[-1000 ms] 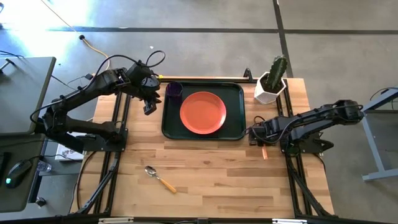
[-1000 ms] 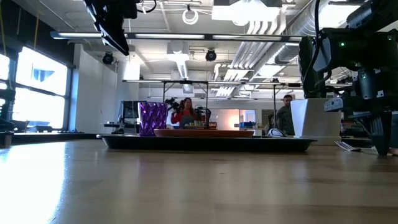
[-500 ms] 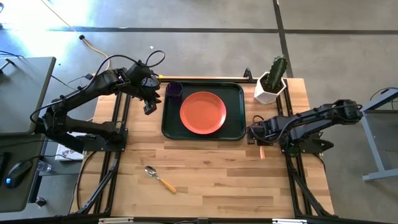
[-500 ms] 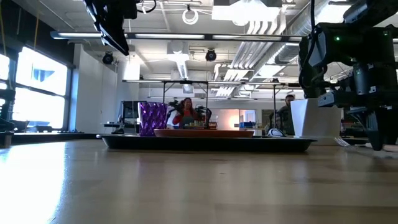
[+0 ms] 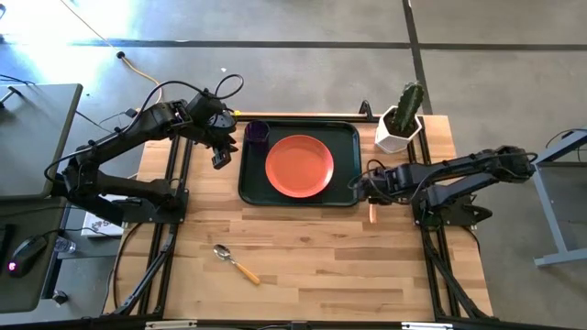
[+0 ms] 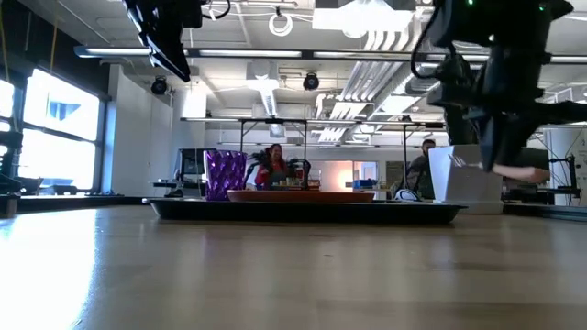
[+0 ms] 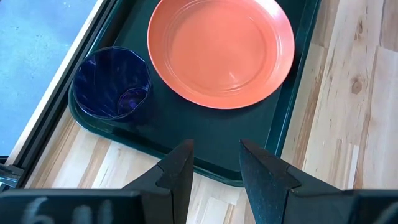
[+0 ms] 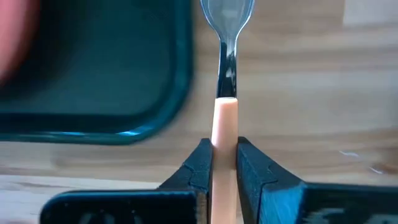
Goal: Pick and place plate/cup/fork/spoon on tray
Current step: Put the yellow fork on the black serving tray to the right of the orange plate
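While the round orange-red plate [image 5: 299,166] and purple cup [image 5: 256,133] sit on the dark green tray [image 5: 347,194], the right hand [image 8: 222,163] clamps the orange-handled fork [image 8: 225,106] beside it, spoon [image 5: 235,262] untouched.

The plate [image 5: 299,166] and the cup [image 5: 256,134] sit in the tray [image 5: 345,195], cup at its far left corner. The fork [image 5: 371,209] hangs just right of the tray. The spoon [image 5: 235,263] lies nearer, left. A potted cactus [image 5: 402,119] stands far right.
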You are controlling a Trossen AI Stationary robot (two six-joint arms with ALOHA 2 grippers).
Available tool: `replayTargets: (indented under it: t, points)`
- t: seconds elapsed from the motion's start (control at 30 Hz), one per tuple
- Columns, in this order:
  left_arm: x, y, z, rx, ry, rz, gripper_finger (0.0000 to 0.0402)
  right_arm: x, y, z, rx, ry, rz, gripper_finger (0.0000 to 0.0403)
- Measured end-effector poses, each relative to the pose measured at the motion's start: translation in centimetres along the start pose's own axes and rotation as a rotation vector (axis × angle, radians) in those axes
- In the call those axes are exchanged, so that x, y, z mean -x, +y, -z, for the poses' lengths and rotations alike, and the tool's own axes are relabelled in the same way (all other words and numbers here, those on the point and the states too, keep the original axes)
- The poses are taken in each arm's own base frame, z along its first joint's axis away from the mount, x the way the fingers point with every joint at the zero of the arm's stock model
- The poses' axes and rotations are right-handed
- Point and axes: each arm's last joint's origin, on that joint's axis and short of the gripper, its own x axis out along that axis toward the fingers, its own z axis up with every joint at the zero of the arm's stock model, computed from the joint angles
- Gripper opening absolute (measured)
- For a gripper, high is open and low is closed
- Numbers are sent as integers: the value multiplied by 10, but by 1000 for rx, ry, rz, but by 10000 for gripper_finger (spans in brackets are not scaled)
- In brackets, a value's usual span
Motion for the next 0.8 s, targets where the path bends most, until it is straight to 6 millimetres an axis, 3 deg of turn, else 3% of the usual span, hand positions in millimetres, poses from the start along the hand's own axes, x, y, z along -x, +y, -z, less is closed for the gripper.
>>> replayTargets:
  t: [0.4,0.63,0.8]
  points:
    - [0,0,0,-1,0,0,117,66,34,-20,-12,-292,-160,26]
    - [0,0,0,-2,0,0,117,97,51,-51,45,-437,-203,26]
    - [0,0,0,-1,0,0,117,102,60,-77,44,-470,-193,27]
